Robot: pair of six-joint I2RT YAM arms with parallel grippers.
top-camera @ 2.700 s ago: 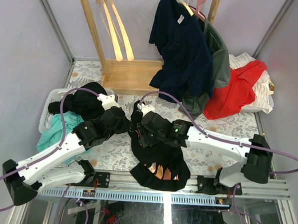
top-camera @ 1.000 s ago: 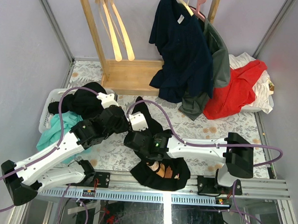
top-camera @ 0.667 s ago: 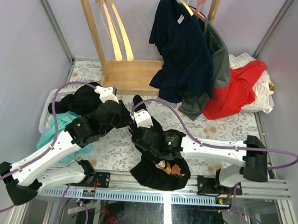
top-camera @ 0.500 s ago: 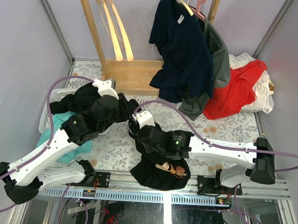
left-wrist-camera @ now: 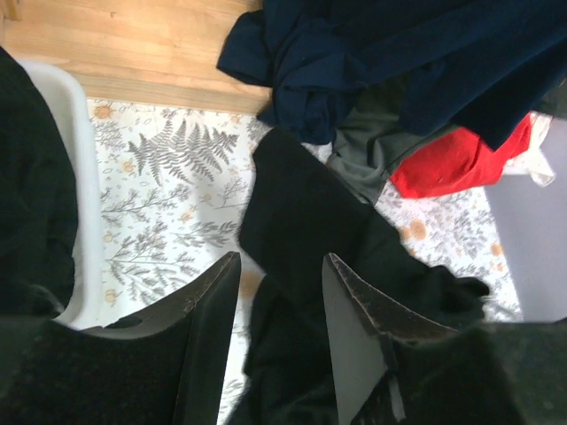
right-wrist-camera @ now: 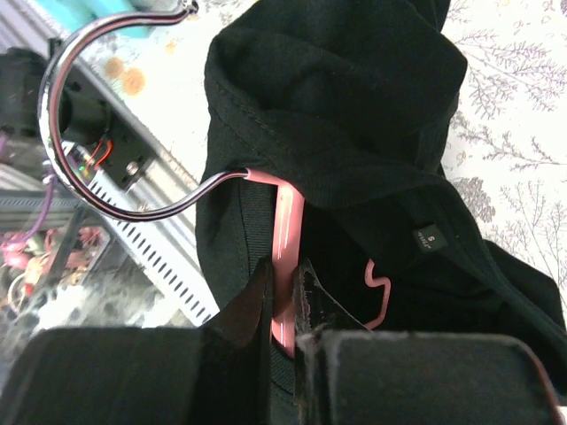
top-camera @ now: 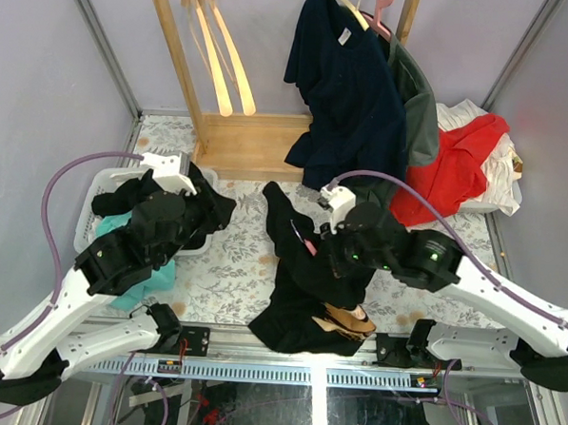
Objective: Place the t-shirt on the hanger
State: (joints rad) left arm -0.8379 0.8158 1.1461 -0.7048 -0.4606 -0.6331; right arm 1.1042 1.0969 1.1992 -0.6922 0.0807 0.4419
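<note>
The t-shirt [top-camera: 299, 294] is a dark, bunched strip in the lower middle of the top view, running from a narrow end near the frame's centre down to a wider heap at the tabletop's [top-camera: 233, 276] near edge; a patch of tan print [top-camera: 343, 320] shows in that heap. In the right wrist view its collar folds, with a small size label [right-wrist-camera: 427, 237], wrap around the hanger [right-wrist-camera: 285, 252]; the metal hook [right-wrist-camera: 84, 106] curves out of the fabric toward the upper left, and a wavy pink piece shows inside the neck opening. The right claw [right-wrist-camera: 283, 305] is closed tight on the hanger's pink arm, its fingers [right-wrist-camera: 252, 305] pressed against either side of it. The left claw [left-wrist-camera: 279, 310] stands with its jaws parted and grips nothing; it hangs to the left of the shirt's narrow end, at the left of the top view. Just beside it at the far left sits a white basket [top-camera: 83, 232] with a black garment [top-camera: 123, 199] and a teal cloth [top-camera: 133, 281]. At the top of the frame stands a wooden rack [top-camera: 182, 69] with pale hangers [top-camera: 216, 52]; a navy t-shirt [top-camera: 343, 92] hangs beside it, and a red garment [top-camera: 453, 169] lies at the right.
</note>
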